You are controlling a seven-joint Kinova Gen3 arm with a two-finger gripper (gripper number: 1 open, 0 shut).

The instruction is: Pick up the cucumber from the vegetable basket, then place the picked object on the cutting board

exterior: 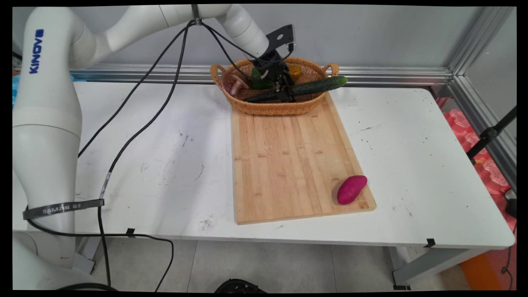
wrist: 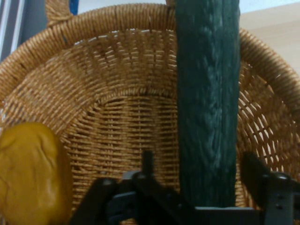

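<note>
Table (exterior: 412,165), white and scuffed, carries everything, with a grey wall behind it. Next in size, a long bamboo cutting board (exterior: 288,161) lies on it, running from the near side up to the far side. At the board's far end stands an oval wicker basket (exterior: 272,108) with two loop handles, its near wall resting on the board's far edge.

The arm reaches down from the upper left and sets the gripper (exterior: 284,91) inside the basket. Its two fingers stand on either side of a dark green cucumber (exterior: 317,86), and in the hand view one finger (wrist: 257,174) shows just beside the cucumber's side, so the jaws look closed around it, though actual contact is hard to confirm. The cucumber lies slanted across the basket, its right end sticking out over the rim past the right handle.

Inside the basket also lie a yellow-orange piece (wrist: 30,173) near the gripper, something green (exterior: 256,79) and a pinkish item (exterior: 237,84) towards the left handle.

A magenta sweet potato (exterior: 351,189) lies on the board's near right corner, well apart from the basket.
</note>
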